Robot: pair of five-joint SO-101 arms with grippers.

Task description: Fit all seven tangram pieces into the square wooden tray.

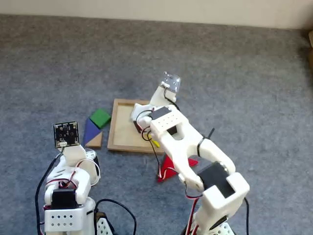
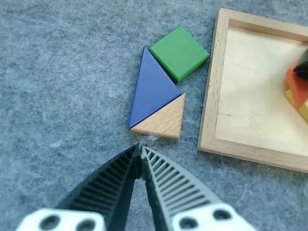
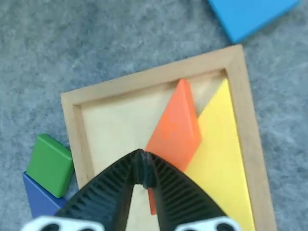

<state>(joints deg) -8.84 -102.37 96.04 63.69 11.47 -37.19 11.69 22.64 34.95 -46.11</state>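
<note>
Fingers (image 2: 115, 178) of the left gripper (image 2: 141, 150) are pressed together on nothing, tips just short of the natural-wood triangle (image 2: 163, 120), which lies against the blue triangle (image 2: 153, 89) beside the green square (image 2: 179, 52), all at nine o'clock of the square wooden tray (image 2: 211, 96). Over the tray, the right gripper (image 3: 144, 161) is likewise closed and empty above the orange parallelogram (image 3: 175, 125), which overlaps the yellow triangle (image 3: 221, 159). A red triangle (image 1: 171, 170) lies on the carpet (image 1: 244, 73) at the tray's five o'clock.

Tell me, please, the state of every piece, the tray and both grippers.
wooden tray: partly filled
orange piece: in tray
yellow piece: in tray
green square: outside tray
blue triangle: outside tray
wooden triangle: outside tray
light blue piece: outside tray
red triangle: outside tray
left gripper: shut, empty
right gripper: shut, over tray
</note>
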